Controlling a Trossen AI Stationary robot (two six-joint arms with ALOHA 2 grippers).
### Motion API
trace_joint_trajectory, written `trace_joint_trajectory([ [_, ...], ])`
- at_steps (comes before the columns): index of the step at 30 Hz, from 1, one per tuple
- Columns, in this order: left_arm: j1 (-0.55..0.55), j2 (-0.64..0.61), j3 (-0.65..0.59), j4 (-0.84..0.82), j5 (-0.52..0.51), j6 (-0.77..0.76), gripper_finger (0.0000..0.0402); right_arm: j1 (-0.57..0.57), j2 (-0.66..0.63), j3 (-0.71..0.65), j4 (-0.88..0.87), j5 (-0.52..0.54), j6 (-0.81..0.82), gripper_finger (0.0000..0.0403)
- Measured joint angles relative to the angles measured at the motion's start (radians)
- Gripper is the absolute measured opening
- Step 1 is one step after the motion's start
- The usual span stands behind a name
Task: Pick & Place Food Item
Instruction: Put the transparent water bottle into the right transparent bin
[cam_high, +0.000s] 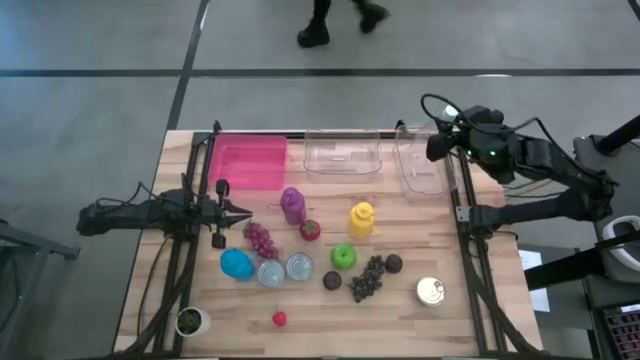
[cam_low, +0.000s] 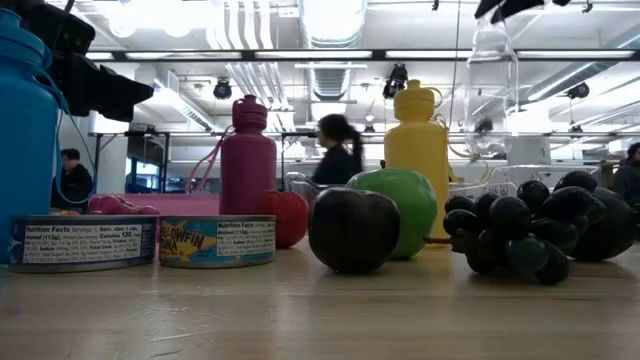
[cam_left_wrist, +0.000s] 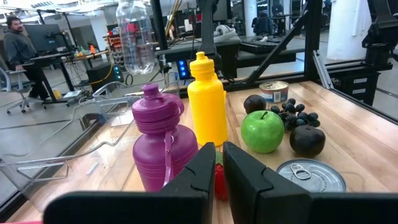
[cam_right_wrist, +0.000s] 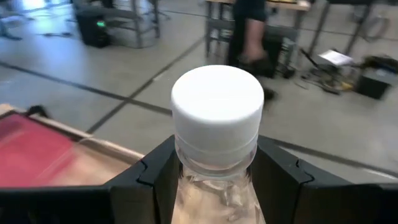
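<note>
- The right gripper (cam_right_wrist: 214, 180) clamps the neck of a clear plastic bottle (cam_right_wrist: 216, 134) just under its white cap (cam_right_wrist: 217, 102), one dark finger on each side.
- The bottle hangs from that gripper, off the table, above the clear bin (cam_high: 424, 160) at the far right corner.
- A second clear bin (cam_high: 343, 152) and a pink tray (cam_high: 247, 162) lie to the gripper's side along the far edge.
- The left gripper (cam_high: 238, 212) rests low at the table's left, its fingers nearly together and holding nothing; a purple bottle (cam_left_wrist: 163, 140) and a yellow bottle (cam_left_wrist: 207, 99) stand just ahead of it.
</note>
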Motion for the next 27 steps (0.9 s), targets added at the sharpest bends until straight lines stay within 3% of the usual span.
trace_joint_trajectory([
  [13,0.0,0.0,0.0,0.0,0.0,0.0,0.0036,-0.234,0.005,-0.153,0.016,-0.001,0.066,0.0162],
  [21,0.0,0.0,0.0,0.0,0.0,0.0,0.0036,-0.279,0.006,-0.26,0.238,-0.042,0.036,0.0159],
  [27,0.0,0.0,0.0,0.0,0.0,0.0,0.0035,-0.326,0.006,-0.283,0.244,-0.038,0.066,0.0159],
])
